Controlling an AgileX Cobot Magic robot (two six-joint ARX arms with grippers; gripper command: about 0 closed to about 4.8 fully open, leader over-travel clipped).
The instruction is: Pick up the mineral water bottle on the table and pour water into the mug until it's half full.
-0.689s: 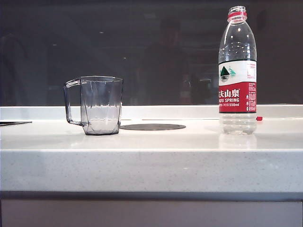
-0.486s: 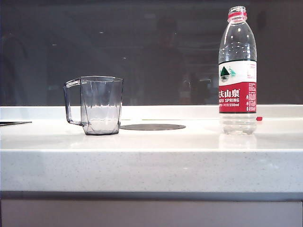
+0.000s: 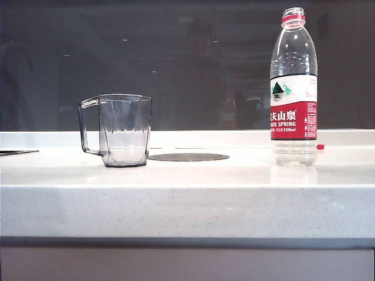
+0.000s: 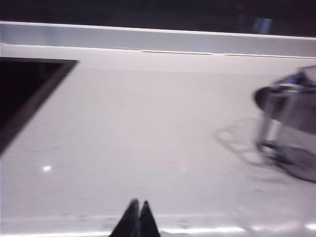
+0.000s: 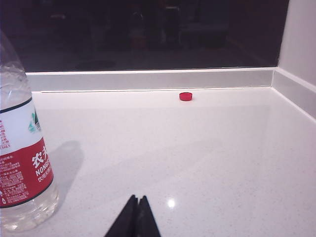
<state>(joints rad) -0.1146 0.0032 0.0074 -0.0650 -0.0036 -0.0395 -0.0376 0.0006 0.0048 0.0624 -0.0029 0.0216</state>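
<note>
Standing uncapped on white speckled table [image 3: 187,205], clear red-labelled mineral water bottle [image 3: 293,88]; grey faceted mug [image 3: 117,130] well apart; left gripper [image 4: 138,210], right gripper [image 5: 138,205] pinched closed, empty, low over table.

Kitchen-like setting. A white speckled stone countertop [image 3: 187,199] with a low back ledge [image 3: 234,138] runs below a dark window [image 3: 176,58]; a flat dark disc [image 3: 188,157] lies at 12 o'clock, a black inset panel [image 4: 24,94] at 9 o'clock.
</note>
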